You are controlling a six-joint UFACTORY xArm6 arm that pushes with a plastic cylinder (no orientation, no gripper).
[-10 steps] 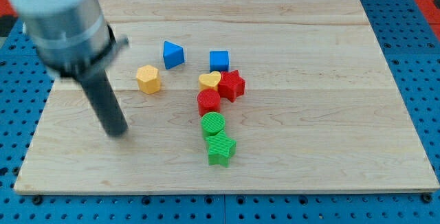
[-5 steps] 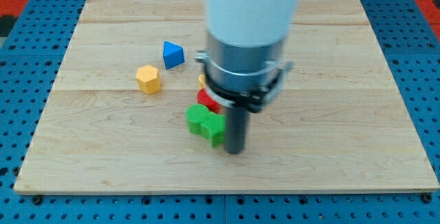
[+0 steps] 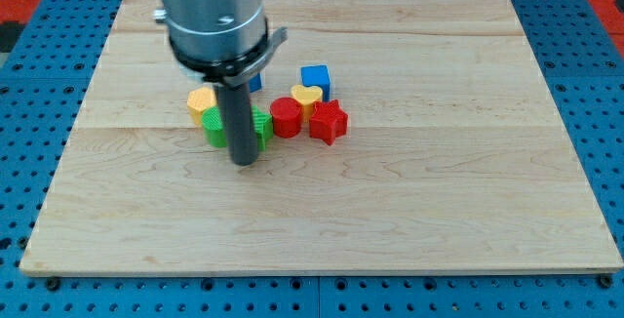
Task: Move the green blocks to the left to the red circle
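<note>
On the wooden counter (image 3: 468, 211), going left to right: a yellow block (image 3: 201, 100) sits left of middle. Two green blocks (image 3: 215, 126) sit just under it, partly hidden by my rod. My tip (image 3: 245, 162) is just below them. There is no pincer, only the rod. Next comes the red circle (image 3: 286, 117), right beside the greens. So I think the job looks almost done. Then a yellow heart (image 3: 307, 97), a blue cube (image 3: 314, 78) and a red star (image 3: 329, 122). All edges are far off, with lots of room.

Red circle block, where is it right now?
The red circle block sits near the board's middle, with the red star on the view's right and a green block on its left.
</note>
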